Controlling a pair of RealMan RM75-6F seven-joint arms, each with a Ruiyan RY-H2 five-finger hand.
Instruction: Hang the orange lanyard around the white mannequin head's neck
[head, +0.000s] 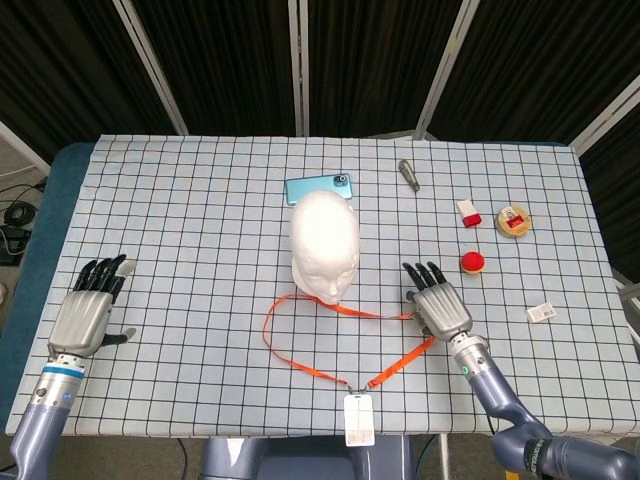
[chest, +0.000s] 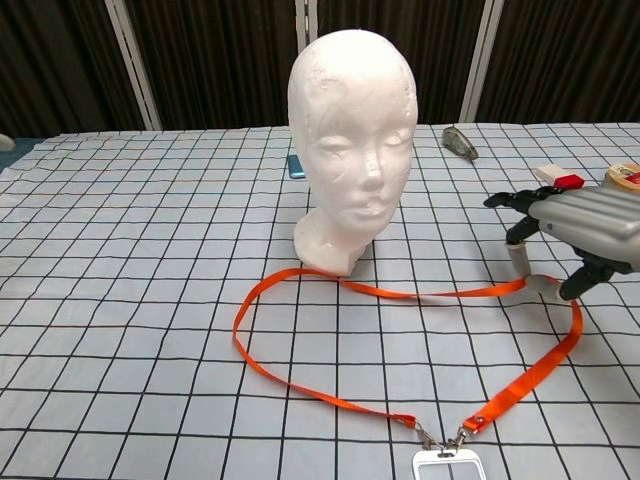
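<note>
Left hand (head: 88, 314) at near-left of checked tablecloth (head: 200, 220), fingers spread, holding nothing. White mannequin head (head: 324, 244) upright at centre, blue phone (head: 318, 188) just behind it. Orange lanyard (head: 300, 366) flat on cloth in loop before head's base, not around neck; badge (head: 359, 418) at near edge. Right hand (head: 440, 309) at loop's right end, strap pinched in its fingers. Small red and round items far right.

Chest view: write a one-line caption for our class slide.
Orange lanyard lies looped on the table before the mannequin head; right hand touches its far end.
</note>
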